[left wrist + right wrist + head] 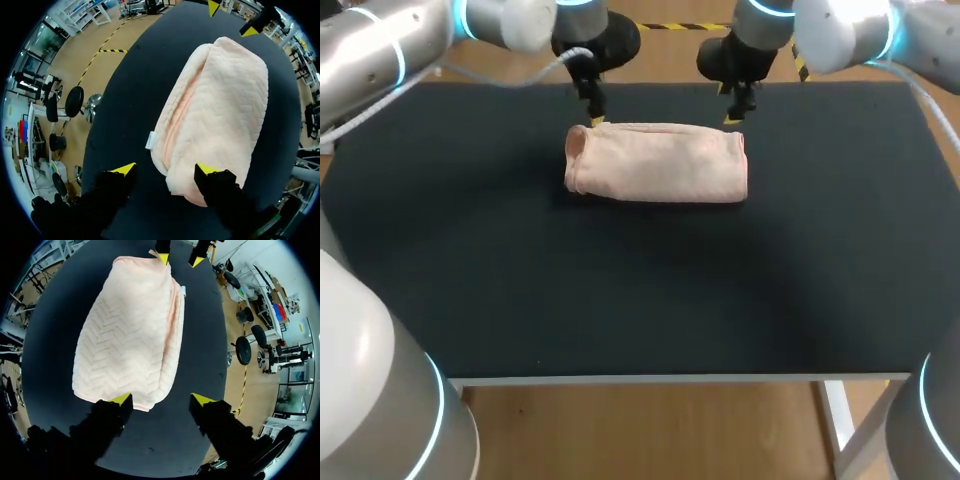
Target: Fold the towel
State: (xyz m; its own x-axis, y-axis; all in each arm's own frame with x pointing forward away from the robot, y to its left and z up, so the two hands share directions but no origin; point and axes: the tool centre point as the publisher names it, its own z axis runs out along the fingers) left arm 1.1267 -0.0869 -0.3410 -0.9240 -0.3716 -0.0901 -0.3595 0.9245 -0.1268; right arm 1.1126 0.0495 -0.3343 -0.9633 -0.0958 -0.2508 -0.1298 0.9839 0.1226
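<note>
The left wrist view shows a small white tag [150,141] on the folded towel [220,110], just ahead of the left claw [166,170]; the head view hides it. Both claws are spread wide and grip nothing. The towel's end lies below and just ahead of the left claw. Its other end lies just ahead of the right claw [161,399].

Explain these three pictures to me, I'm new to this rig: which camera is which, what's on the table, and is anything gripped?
The wide picture looks down on the black table from above and behind the robot. Each round picture comes from a camera on one arm's wrist, looking along its two yellow-tipped fingers. A folded peach towel lies on the table. The left gripper and the right gripper sit at its far edge, one near each end, fingers open. Nothing is held.
</note>
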